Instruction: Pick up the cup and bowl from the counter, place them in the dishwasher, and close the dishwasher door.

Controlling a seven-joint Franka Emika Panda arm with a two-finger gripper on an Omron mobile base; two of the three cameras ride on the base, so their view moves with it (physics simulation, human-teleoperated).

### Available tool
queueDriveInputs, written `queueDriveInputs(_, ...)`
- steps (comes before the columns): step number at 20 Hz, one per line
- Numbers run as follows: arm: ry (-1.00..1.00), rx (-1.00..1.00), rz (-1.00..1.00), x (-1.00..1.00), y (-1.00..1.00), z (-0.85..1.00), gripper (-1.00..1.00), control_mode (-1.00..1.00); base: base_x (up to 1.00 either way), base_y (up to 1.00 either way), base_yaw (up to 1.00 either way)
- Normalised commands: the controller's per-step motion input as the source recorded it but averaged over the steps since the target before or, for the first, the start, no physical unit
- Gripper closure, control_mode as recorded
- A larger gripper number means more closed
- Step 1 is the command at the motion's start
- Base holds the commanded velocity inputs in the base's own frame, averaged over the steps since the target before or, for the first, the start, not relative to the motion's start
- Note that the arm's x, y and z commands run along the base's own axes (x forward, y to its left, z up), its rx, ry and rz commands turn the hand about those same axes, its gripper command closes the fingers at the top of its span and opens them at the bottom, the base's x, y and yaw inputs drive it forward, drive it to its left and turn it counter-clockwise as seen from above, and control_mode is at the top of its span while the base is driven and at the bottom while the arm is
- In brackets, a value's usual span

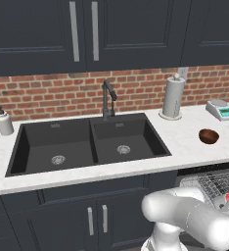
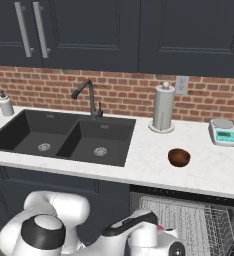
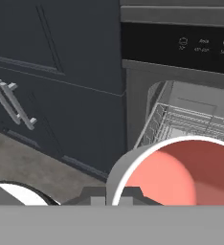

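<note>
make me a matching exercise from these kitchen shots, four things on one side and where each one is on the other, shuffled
Things:
1. bowl
2. cup
3. paper-towel roll
4. soap bottle

Places:
a. upright by the brick wall, between the tap and the kitchen scale
b. at the end effector, in front of the open dishwasher rack
c. on the counter left of the sink
d. on the counter in front of the towel roll, above the dishwasher

Pairs: 1-d, 2-b, 3-a, 4-c

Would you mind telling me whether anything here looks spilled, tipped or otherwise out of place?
Nothing stands out. The bowl sits upright on the counter, and the hand holds the cup near the dishwasher rack.
</note>
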Motion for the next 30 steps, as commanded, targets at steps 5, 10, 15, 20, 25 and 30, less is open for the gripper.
queueDriveInputs(5,-0.14,0.0,0.0,0.36,-0.21,-0.44,1.0,-1.0,0.0,0.0,0.0)
queueDriveInputs(10,-0.01,0.0,0.0,0.31,-0.23,-0.52,1.0,-1.0,0.0,0.0,0.0)
queueDriveInputs(15,0.0,0.0,0.0,0.36,-0.03,-0.42,1.0,-1.0,0.0,0.0,0.0)
queueDriveInputs(20,0.0,0.0,-0.02,0.29,-0.01,-0.41,1.0,-1.0,0.0,0.0,0.0)
queueDriveInputs(25,0.06,0.0,0.0,0.17,-0.21,-0.44,1.0,-1.0,0.0,0.0,0.0)
queueDriveInputs(30,0.07,0.0,0.0,0.2,-0.07,-0.38,1.0,-1.0,0.0,0.0,0.0)
